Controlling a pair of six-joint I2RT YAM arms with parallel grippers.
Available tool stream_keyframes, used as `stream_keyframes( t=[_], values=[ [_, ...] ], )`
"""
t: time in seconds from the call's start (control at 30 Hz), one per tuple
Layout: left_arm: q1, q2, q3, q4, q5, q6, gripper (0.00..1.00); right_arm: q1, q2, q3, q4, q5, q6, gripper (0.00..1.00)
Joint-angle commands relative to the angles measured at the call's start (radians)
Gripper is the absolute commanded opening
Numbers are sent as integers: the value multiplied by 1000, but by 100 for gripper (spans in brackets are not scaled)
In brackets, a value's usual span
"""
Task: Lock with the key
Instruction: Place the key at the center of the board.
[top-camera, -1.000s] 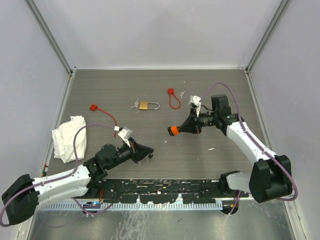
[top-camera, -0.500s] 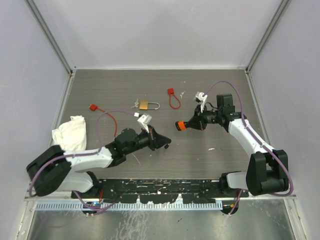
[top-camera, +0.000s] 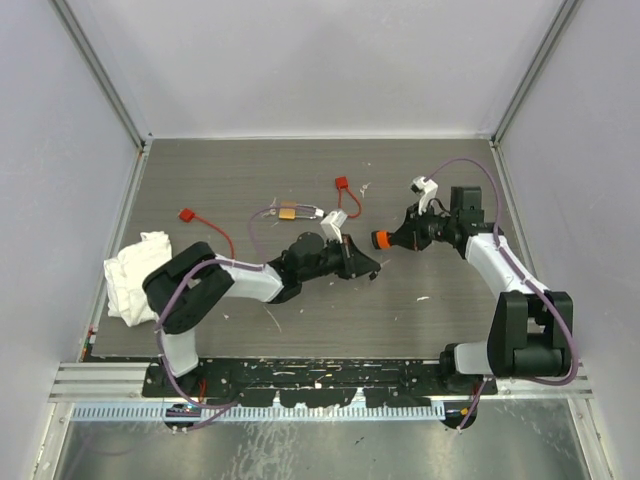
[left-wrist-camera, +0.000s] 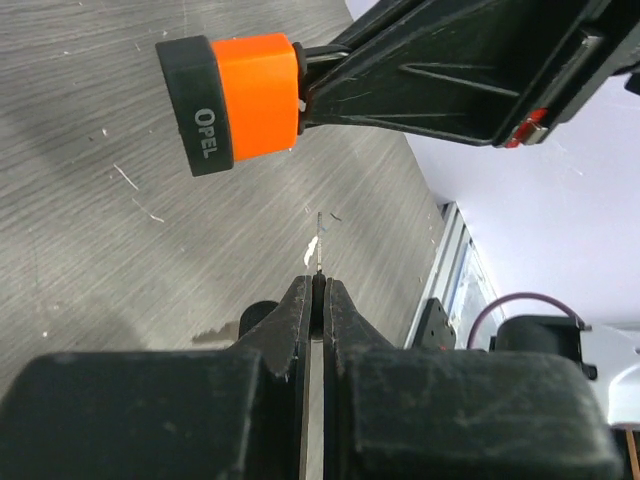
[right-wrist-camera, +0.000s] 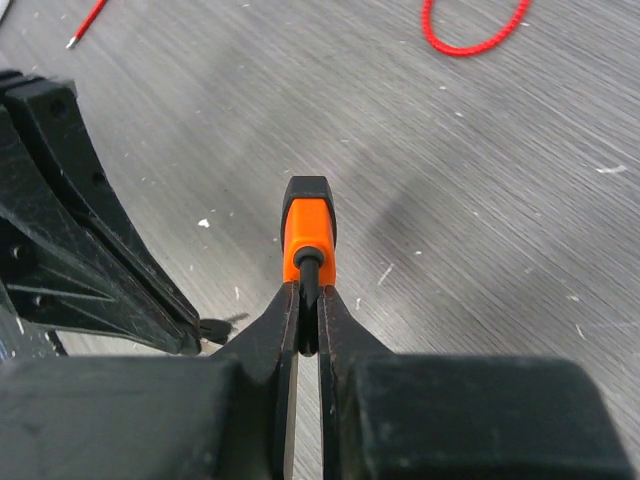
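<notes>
The table is sitting between three pale walls, and the widest uncovered stretch is running along the far wall. A white cloth is lying against the left edge with a red cable beside it. A brass padlock and a red cable loop are lying just beyond the middle.

The left arm is stretching low across the table toward the right. The right arm is bending back at its elbow near the right edge, with its forearm pointing left. The two are meeting tip to tip over the middle, well away from every wall.

The left gripper is pressing its fingers fully together on the key, whose thin silver blade is poking out toward the orange lock and stopping just short of it. The right gripper is standing almost closed, pinching the dark stem at the lock's back.

The fingers are hiding only part of the key's black head, and the left arm's cable is crossing part of the brass padlock.
</notes>
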Motion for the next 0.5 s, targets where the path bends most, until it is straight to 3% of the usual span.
stream_keyframes(
  t=[0.0,0.47],
  values=[
    [-4,53,98,58,-45,-24,0,-30,7,30,111,53,104,1],
    [-8,298,359,10,-194,-75,0,-124,129,-46,350,78,450,2]
  ],
)
